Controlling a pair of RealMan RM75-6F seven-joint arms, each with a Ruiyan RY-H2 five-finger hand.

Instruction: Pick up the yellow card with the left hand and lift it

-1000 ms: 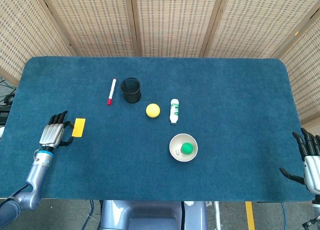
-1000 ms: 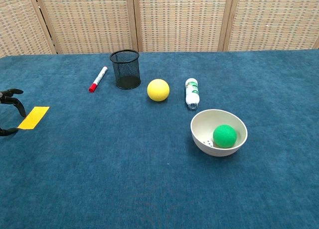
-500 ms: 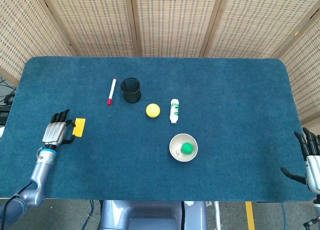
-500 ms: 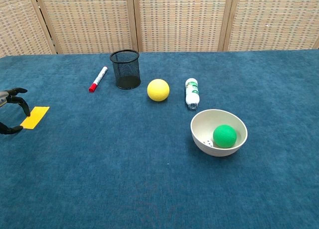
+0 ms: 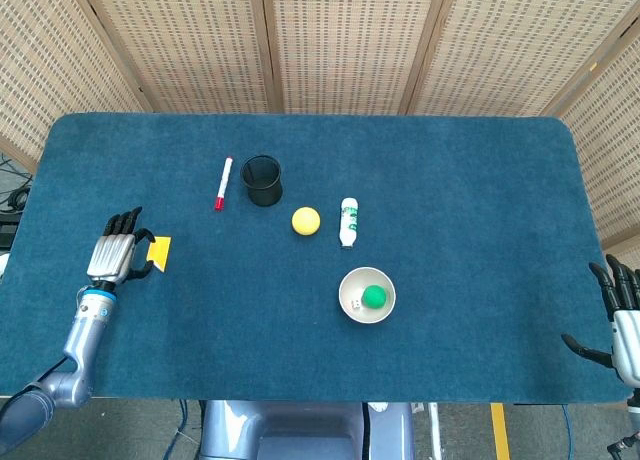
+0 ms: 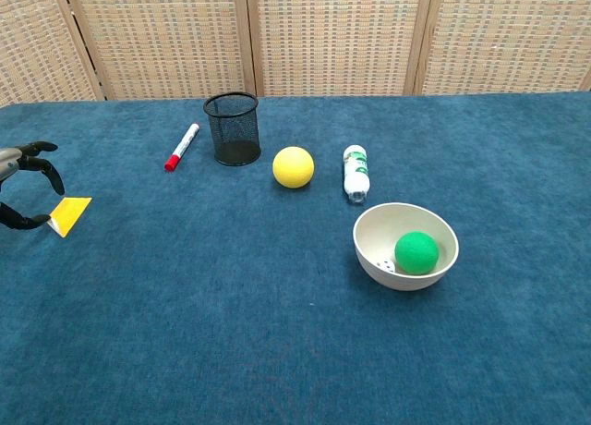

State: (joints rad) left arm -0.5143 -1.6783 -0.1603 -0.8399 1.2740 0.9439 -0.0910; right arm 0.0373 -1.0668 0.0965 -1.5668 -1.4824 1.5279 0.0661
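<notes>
The yellow card [image 5: 160, 252] [image 6: 73, 212] lies near the table's left edge, its side nearest the hand tipped up off the cloth. My left hand [image 5: 112, 255] [image 6: 37, 162] is right beside it. The thumb touches the raised edge from below and the fingers curve over it with a small gap. I see no closed pinch on the card. My right hand [image 5: 620, 315] hangs at the table's front right corner, fingers spread and holding nothing; the chest view does not show it.
A red marker [image 5: 222, 183] [image 6: 182, 146] and a black mesh cup [image 5: 262, 180] [image 6: 232, 129] stand at the back. A yellow ball [image 5: 306, 221] [image 6: 294, 166] and a white bottle [image 5: 348, 222] [image 6: 355, 173] lie mid-table. A bowl [image 5: 353, 283] [image 6: 379, 268] holds a green ball [image 5: 373, 296] [image 6: 416, 252].
My left hand has slid right up to the card. Its thumb has reached the card's edge, and that edge now stands tipped up instead of lying flat. The right hand stays put.
</notes>
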